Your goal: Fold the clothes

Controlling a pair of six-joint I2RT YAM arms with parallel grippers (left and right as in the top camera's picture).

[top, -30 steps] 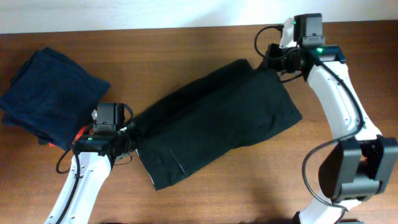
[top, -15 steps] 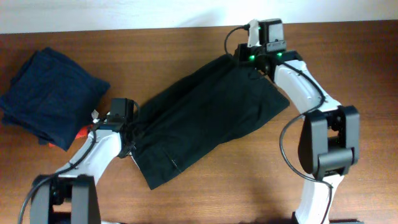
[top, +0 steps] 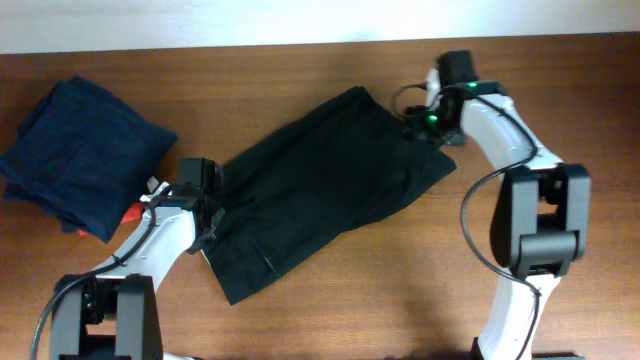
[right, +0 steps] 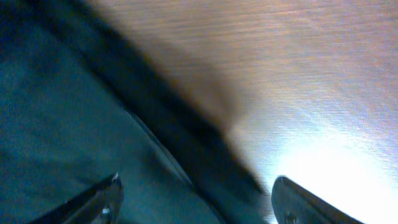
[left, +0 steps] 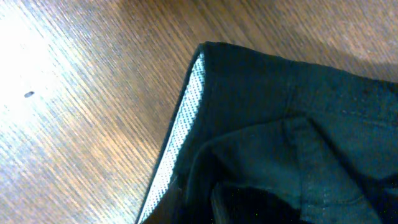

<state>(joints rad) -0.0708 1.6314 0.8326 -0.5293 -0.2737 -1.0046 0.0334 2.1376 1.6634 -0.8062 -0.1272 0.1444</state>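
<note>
The large black soft-fabric shorts (top: 320,195) are lying across the middle of the brown wooden surface (top: 400,290), from 7 to 1 o'clock. The right tool (right: 196,202) is standing spread at their 2 o'clock corner. For the left tool (top: 208,212), at their 9 o'clock edge, I cannot tell.

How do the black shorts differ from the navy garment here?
The black shorts lie spread diagonally across the middle; the navy garment sits folded at the left end. The left gripper and right gripper are at the shorts' ends; neither is at the navy garment. Both are dark fabric.
</note>
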